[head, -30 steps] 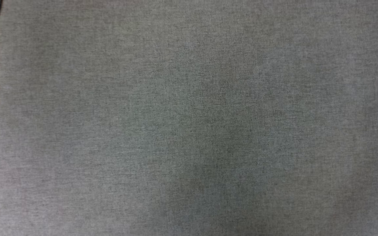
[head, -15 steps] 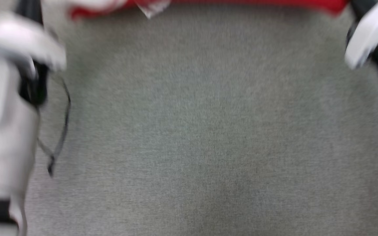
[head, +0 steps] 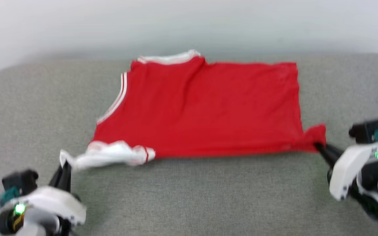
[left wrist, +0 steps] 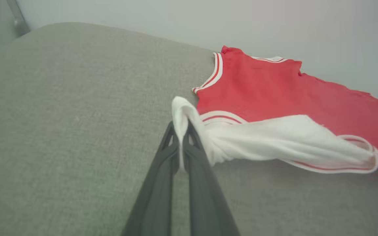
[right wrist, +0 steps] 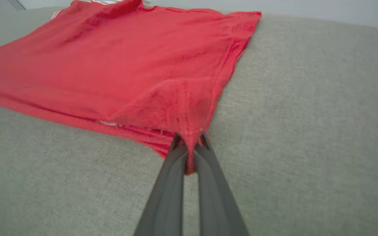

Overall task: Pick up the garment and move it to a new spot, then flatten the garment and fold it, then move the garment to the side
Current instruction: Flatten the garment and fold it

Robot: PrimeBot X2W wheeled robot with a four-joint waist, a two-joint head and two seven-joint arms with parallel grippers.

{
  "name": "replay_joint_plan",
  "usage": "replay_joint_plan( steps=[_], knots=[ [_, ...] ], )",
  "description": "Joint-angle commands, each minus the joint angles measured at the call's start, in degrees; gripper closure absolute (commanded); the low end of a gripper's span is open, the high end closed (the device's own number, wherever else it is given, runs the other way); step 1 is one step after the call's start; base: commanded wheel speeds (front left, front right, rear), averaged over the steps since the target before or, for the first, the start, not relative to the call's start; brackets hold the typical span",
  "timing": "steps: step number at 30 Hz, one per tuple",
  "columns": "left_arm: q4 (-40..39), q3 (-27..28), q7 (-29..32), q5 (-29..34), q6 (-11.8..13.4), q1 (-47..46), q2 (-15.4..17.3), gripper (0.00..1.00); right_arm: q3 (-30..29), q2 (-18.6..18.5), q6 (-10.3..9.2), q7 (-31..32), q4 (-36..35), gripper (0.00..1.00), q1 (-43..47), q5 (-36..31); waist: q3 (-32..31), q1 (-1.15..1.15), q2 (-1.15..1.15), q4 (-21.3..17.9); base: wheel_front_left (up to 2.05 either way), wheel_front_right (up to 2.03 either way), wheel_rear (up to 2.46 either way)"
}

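**Operator:** Where does the garment lie against my hands?

**Spotter:** Your garment [head: 208,108] lies spread on the grey table [head: 208,196], toward its far edge by the pale wall [head: 189,19]. Your left hand [left wrist: 182,126] is at its near left end, with the fingers [left wrist: 157,190] pressed together on a pinch of the white sleeve [left wrist: 284,141]. Your right hand [right wrist: 190,139] is at the near right corner, clamped on the red hem [right wrist: 189,108]. The hem puckers into a small peak at the tips.

**Operator:** What about cloth and shape?

**Spotter:** It's thin, soft red fabric, mostly flat with shallow creases. The outline is roughly a rectangle with a slanted left side. The sleeve is bunched and drawn out into a long fold, with red stripes where it meets the body. Striped white trim [head: 118,96] runs along the collar and the far armhole edge. Your table has a coarse woven cover and rounded corners. Your fingers are long, dark and tapering.

**Operator:** Counts?

**Spotter:** One garment, two hands and two fingers on each. I can make out one sleeve.
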Motion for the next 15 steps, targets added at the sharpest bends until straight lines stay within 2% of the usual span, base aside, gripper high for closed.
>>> replay_joint_plan(
  steps=[1,6,10,15],
  knots=[
    [-3.21,1.05,1.25,-0.87,2.05,4.22,1.43,1.00,-1.68,-1.35,-0.16,0.77,-1.22,1.00,3.97,0.20,-3.68,0.02,0.00,0.57,0.00,0.00,0.00],
    [-17.34,1.46,6.93,-2.49,7.96,17.27,3.44,1.00,-8.04,-1.81,-0.15,4.23,-8.16,1.00,16.42,-1.56,-6.05,0.02,0.00,1.08,0.00,0.00,0.00],
    [-26.88,2.20,10.36,-3.78,12.12,25.02,4.74,1.00,-14.33,0.19,-0.15,9.27,-15.16,1.00,25.87,-3.42,-6.80,0.02,0.00,0.97,0.00,0.00,0.00],
    [-34.15,3.17,11.64,-4.12,14.47,27.99,5.55,1.00,-22.04,3.79,-0.14,15.64,-23.92,1.00,32.02,-7.36,-6.03,0.02,0.00,0.52,0.00,0.00,0.00]
  ],
)
